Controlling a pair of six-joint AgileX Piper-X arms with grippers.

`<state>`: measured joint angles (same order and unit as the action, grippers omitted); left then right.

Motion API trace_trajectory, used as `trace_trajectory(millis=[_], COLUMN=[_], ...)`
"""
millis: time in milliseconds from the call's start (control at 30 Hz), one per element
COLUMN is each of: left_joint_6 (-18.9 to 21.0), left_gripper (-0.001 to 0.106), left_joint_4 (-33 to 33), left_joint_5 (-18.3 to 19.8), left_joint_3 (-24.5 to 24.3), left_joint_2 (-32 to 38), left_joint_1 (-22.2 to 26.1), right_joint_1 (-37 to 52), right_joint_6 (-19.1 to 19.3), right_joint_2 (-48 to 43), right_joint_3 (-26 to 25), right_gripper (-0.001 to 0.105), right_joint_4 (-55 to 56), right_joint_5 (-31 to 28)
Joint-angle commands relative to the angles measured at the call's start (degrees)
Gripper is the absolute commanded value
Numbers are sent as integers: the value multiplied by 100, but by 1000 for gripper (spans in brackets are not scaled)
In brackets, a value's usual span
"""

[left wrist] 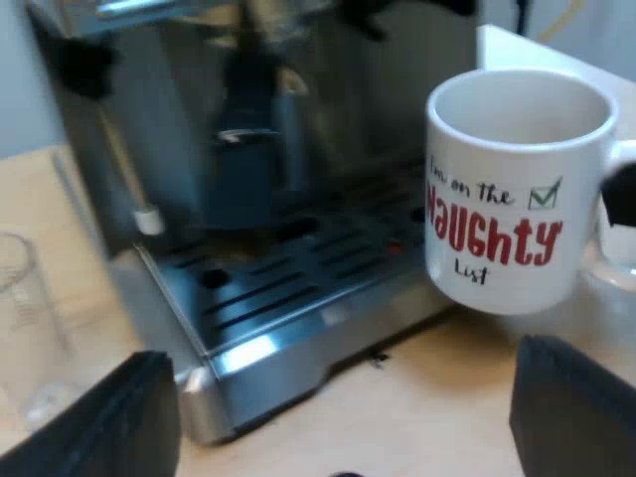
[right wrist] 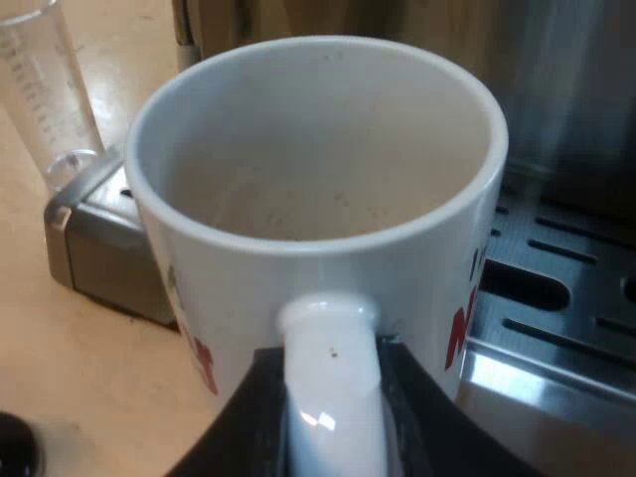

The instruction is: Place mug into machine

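Right wrist view: right hand (right wrist: 331, 402) pinches the mug (right wrist: 318, 199) by its white handle, one black finger on each side. The mug is upright and empty, with red lettering on its side. It is just outside the drip tray (right wrist: 556, 298) of the espresso machine (right wrist: 566, 119), near the tray's corner. It looks lifted off the bench (right wrist: 60, 368) rather than standing on it, but I cannot confirm the gap. The measuring glass (right wrist: 45, 89) stands on the bench, on the far side of the tray from the mug. Left wrist view: left hand (left wrist: 338, 427) is spread and holds nothing, low over the bench and facing the machine front. Judgement: the grasp and the carry to the machine are done. Left to do: move the mug in over the slotted tray, set it down squarely, and let go of the handle.
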<state>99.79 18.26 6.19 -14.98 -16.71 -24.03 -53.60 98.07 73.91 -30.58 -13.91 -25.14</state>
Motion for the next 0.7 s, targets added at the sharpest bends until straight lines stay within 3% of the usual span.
trace_trajectory(millis=[33,67,133,700], left_joint_6=[-204,-216,-215,-191], left_gripper=[62,57,52,49], left_joint_4=[-151,-171,-168,-187], left_joint_5=[1108,1566,1872,1736], left_joint_3=[-18,-18,-18,-18], left_joint_2=[-19,-45,-79,-495], left_joint_1=[435,651,889,708], right_joint_1=[9,6,6,234], right_joint_6=[26,26,26,-66], right_joint_2=[151,252,430,1486], right_joint_3=[-266,-329,-424,-969], right_gripper=[0,0,0,0], right_joint_4=[-442,-481,-551,-910], right_joint_5=[-74,-74,-74,-60])
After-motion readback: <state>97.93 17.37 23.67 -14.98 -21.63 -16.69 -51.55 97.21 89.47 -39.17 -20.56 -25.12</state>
